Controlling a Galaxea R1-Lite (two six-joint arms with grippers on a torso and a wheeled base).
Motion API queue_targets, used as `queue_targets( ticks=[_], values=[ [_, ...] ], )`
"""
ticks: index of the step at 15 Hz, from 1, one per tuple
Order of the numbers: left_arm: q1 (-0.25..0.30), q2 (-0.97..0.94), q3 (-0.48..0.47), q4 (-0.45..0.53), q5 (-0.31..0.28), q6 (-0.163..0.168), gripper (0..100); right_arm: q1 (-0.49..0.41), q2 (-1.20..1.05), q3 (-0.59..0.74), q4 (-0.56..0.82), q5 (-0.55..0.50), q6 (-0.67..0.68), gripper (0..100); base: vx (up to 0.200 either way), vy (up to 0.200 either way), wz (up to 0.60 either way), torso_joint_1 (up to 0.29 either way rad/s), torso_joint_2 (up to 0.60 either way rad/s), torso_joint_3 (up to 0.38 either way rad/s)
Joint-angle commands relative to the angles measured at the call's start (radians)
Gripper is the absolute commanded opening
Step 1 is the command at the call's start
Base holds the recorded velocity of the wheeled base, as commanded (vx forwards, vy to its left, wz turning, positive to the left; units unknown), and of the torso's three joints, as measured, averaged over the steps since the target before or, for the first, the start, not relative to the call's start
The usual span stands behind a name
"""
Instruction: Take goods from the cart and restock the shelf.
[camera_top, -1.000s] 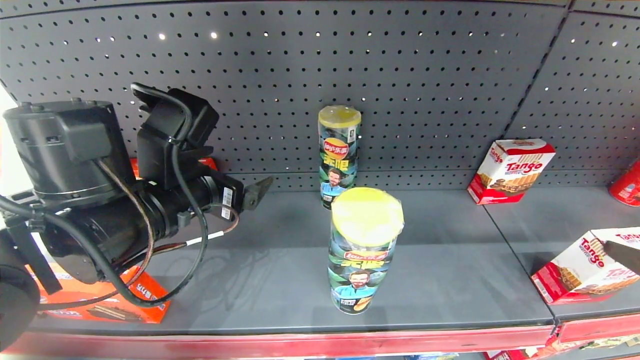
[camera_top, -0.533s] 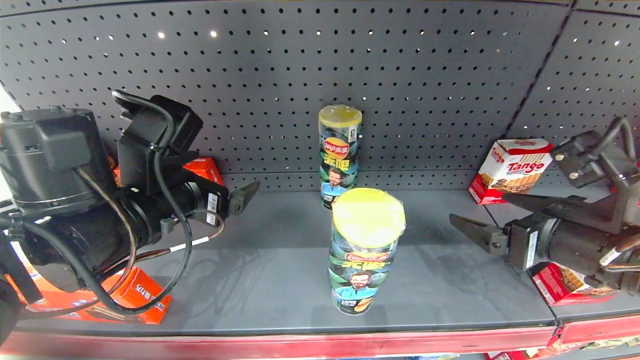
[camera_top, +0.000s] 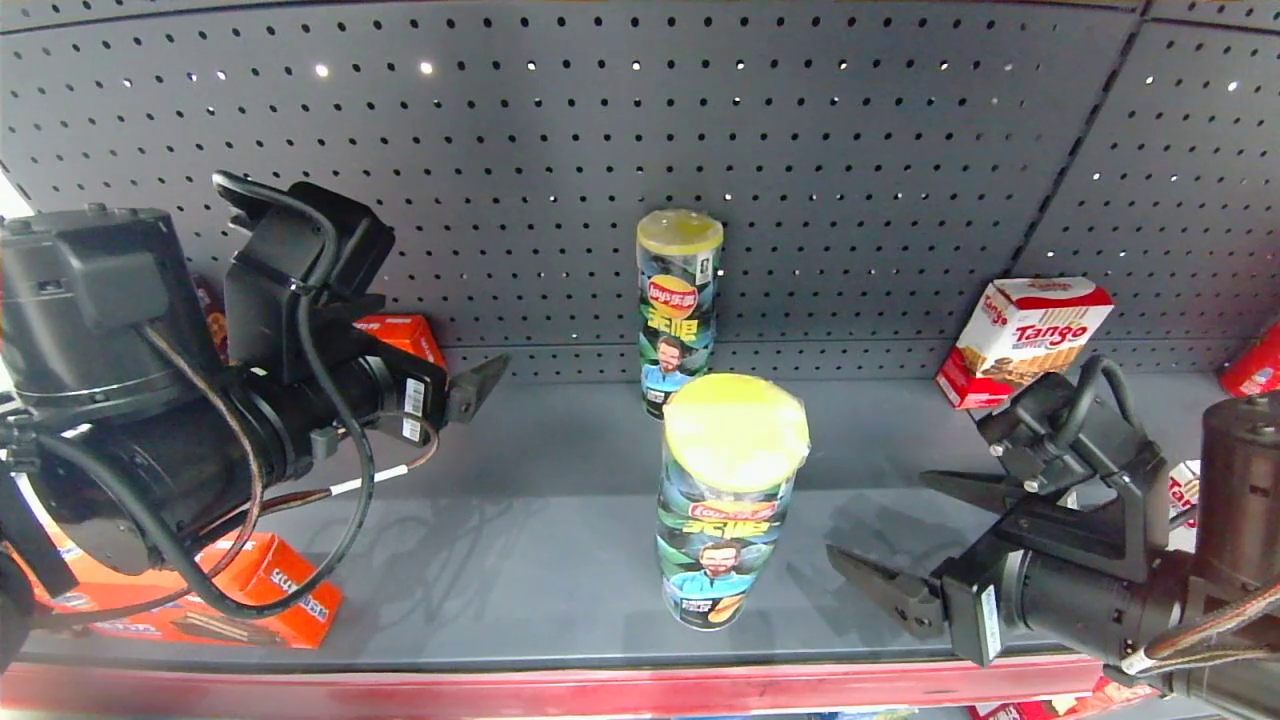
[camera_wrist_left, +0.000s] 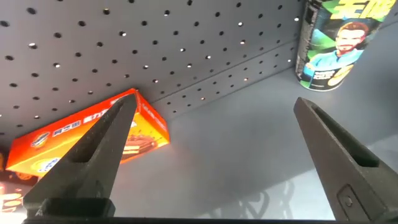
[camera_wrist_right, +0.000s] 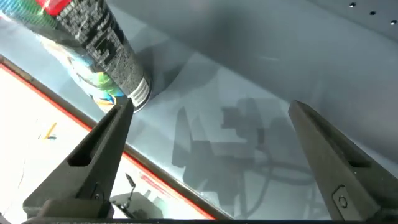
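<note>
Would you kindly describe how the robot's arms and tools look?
The left arm and right arm are black, cylindrical, with looping black cables and small white labels near the wrists. The left tool and right tool each have two dark, tapering, pointed fingers.

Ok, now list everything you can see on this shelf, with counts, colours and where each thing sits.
chip cans: 2, green-blue with yellow lids, upright mid-shelf; one in front, one behind by the back panel
orange boxes: 2, orange, left end; one front, one back
wafer boxes: 2, white and red, right side; one back, one partly behind the right arm
red container: 1, red, far right, cut off
shelf: 1, grey, red front strip
left hand: 1, black, open, left part
right hand: 1, black, open, right of the front can
</note>
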Motion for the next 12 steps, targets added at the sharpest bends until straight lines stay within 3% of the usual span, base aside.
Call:
queue_targets(
  ticks=[1,12],
  values=[
    [0.001,0.004,0.001,0.000,0.001,0.000,100,0.005,0.017,-0.003,-0.002,0.000,-0.001,100,0.000,0.000,0.00,0.000,0.00,0.000],
    [0.001,0.003,0.000,0.001,0.001,0.000,100,0.008,0.117,-0.067,-0.011,0.006,-0.028,100,0.000,0.000,0.00,0.000,0.00,0.000]
  ],
)
